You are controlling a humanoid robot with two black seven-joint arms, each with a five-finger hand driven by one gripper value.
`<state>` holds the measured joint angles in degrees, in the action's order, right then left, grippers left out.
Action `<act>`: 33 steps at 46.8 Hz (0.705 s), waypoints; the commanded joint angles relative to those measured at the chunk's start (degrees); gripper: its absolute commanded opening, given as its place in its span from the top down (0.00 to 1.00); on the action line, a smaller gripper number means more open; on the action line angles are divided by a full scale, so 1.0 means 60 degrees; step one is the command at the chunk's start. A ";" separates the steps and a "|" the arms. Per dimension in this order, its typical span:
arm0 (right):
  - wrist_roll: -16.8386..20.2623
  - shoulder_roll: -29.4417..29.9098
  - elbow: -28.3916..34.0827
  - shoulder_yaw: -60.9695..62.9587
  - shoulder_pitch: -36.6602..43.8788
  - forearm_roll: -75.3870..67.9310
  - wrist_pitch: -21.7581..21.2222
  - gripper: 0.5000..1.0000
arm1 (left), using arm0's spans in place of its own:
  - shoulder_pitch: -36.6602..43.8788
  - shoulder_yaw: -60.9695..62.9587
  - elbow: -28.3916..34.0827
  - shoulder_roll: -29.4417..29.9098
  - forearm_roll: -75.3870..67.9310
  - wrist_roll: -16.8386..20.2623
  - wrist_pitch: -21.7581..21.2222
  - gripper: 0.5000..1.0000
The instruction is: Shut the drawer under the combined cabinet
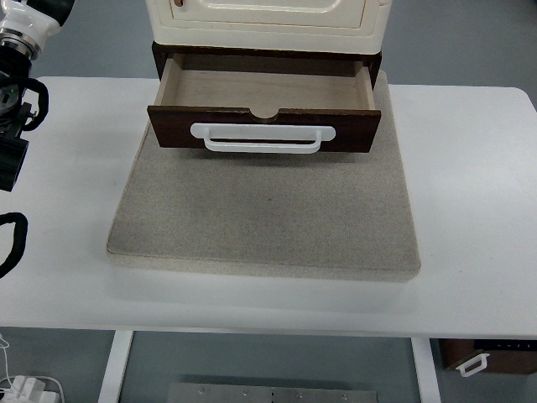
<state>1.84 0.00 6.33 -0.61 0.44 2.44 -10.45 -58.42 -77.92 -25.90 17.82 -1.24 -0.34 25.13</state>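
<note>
From the top view there is one cabinet (267, 21), cream-coloured, standing at the far edge of one grey stone-like slab (267, 220) that lies on one white table (470, 193). Under the cabinet sits one drawer (264, 105), pulled out toward the camera, its pale wooden inside bare and open to view. The drawer has a dark brown front panel with a small half-round notch in its top edge, and one white handle (262, 138) runs across that panel. Only one arm shows: the left arm (18, 50) comes in at the upper left corner, white and black at the top, then dark parts running down along the picture's left edge. The left robot hand (10, 243) is mostly cut off by that edge; one dark curved finger-like piece shows low down over the table, and whether the fingers are spread or curled cannot be told. It is well apart from the drawer and touches nothing that can be seen. At the lower right, below the table, one more brown piece with a white handle (472, 365) shows.
</note>
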 commanded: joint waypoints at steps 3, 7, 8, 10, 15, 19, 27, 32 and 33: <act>0.0001 0.0000 0.0000 0.0000 0.0015 0.0004 -0.0001 0.10 | 0.0069 -0.0007 -0.1029 0.0575 0.0001 -0.0002 0.0001 0.00; 0.0001 0.0000 0.0000 0.0000 0.0000 0.0004 -0.0001 0.10 | 0.0098 -0.0007 -0.1717 0.0882 0.0001 -0.0002 0.0001 0.00; 0.0001 0.0000 0.0000 0.0000 0.0015 0.0004 -0.0001 0.10 | 0.0098 -0.0007 -0.1879 0.0985 0.0001 -0.0002 0.0001 0.00; 0.0001 0.0000 0.0000 0.0000 0.0000 0.0004 -0.0001 0.10 | 0.0098 -0.0007 -0.2230 0.1160 0.0001 -0.0002 0.0001 0.00; 0.0001 0.0000 0.0000 0.0000 0.0000 0.0004 -0.0001 0.10 | 0.0113 0.0008 -0.3095 0.1527 -0.0014 -0.0002 0.0001 0.00; 0.0001 0.0000 0.0000 0.0000 0.0000 0.0004 -0.0001 0.10 | 0.0098 0.0008 -0.3666 0.1718 -0.0058 -0.0002 0.0001 0.00; 0.0001 0.0000 0.0000 0.0000 0.0000 -0.0011 -0.0001 0.10 | 0.0084 0.0037 -0.4574 0.1879 -0.0116 -0.0016 -0.0028 0.00; 0.0001 0.0000 0.0000 0.0000 0.0000 -0.0011 -0.0001 0.10 | 0.0069 0.0315 -0.5350 0.1908 -0.0116 -0.0016 -0.0116 0.00; 0.0001 0.0000 0.0000 0.0000 0.0000 0.0004 -0.0001 0.10 | 0.0069 0.0388 -0.5497 0.1908 -0.0116 -0.0016 -0.0145 0.00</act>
<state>1.85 0.00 6.33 -0.62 0.43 2.44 -10.46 -57.94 -76.96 -56.08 29.17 -1.94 -0.42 24.64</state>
